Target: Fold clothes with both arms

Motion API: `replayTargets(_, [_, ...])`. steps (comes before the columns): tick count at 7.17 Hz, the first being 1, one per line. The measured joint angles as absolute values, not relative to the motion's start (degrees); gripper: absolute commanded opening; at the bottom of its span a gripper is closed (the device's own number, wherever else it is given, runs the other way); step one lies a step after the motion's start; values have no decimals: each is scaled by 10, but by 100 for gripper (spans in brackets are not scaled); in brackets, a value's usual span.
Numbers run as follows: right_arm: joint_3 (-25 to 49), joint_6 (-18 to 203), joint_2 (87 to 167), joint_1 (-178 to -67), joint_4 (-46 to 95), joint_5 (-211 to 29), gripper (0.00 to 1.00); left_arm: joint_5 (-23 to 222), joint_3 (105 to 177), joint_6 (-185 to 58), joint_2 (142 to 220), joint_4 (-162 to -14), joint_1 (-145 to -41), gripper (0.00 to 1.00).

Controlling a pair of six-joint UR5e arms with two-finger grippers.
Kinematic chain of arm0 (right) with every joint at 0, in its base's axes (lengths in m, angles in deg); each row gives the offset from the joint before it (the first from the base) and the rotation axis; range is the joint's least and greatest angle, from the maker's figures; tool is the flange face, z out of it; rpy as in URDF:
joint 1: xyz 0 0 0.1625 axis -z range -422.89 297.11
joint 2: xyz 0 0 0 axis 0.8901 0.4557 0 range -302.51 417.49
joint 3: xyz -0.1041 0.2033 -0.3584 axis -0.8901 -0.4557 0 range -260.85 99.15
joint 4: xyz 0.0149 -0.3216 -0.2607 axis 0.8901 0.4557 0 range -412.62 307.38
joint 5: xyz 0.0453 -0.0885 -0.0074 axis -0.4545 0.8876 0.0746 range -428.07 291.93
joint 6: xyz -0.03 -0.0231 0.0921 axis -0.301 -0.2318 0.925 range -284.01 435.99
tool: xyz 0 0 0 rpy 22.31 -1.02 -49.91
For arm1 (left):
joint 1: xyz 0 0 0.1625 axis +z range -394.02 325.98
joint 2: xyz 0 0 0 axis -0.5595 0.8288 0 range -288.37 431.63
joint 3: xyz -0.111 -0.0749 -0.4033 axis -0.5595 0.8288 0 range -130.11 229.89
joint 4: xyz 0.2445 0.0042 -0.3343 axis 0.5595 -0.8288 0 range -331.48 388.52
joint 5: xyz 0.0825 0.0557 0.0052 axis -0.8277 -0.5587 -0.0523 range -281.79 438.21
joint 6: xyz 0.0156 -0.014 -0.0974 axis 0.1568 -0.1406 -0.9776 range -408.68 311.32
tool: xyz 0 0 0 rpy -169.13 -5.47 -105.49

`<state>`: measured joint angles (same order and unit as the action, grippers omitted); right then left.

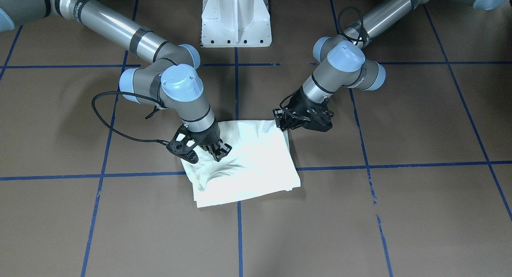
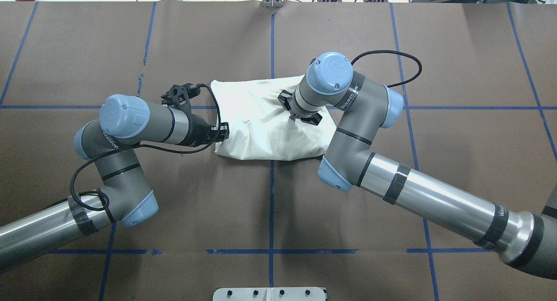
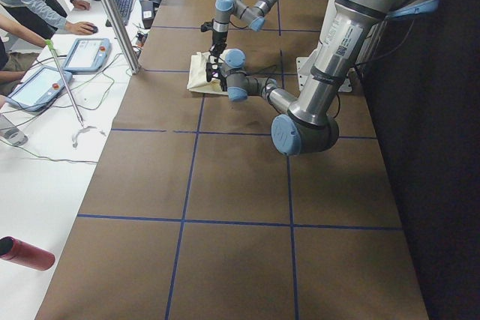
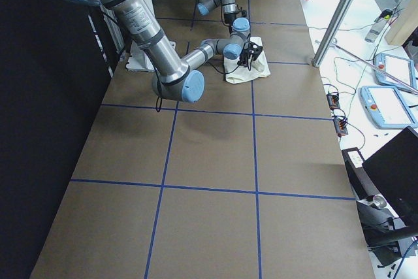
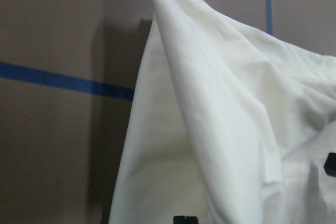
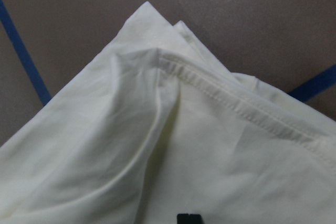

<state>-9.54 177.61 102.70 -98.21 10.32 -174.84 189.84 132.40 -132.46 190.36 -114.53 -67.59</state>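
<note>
The clothes (image 1: 248, 169) lie as a folded, cream, roughly square bundle at the table's middle, plain pale cloth up. My left gripper (image 1: 282, 123) comes in low and is shut on the bundle's corner nearest the base (image 2: 223, 133). In the left wrist view a raised ridge of cloth (image 5: 220, 129) runs up from the fingers. My right gripper (image 1: 219, 150) points down onto the opposite side (image 2: 296, 114) and is shut on the cloth, with wrinkles running toward it. The right wrist view shows a stitched hem (image 6: 236, 108) and layered corners.
The white pedestal base (image 1: 236, 21) stands behind the bundle. Blue tape lines (image 1: 239, 237) grid the brown table. A black cable (image 1: 120, 129) loops beside the right wrist. In the exterior left view, people work at a side table with tablets (image 3: 82, 54); a metal post (image 3: 112, 13) stands at the table's edge.
</note>
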Motion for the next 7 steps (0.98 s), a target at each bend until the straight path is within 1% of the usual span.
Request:
replayTargets(4, [-107,1776,1025,-990,92,-1747,0,2004,1340,-1294,1877,-1150,-673,0])
replayTargets(5, [-107,1776,1025,-994,92,-1747,0,2032,1361,-1288,1868,-1148,-675,0])
replayTargets(7, [-106,1775,1026,-1004,92,-1747,0,2057,1441,-1300,1825,-1138,-691,0])
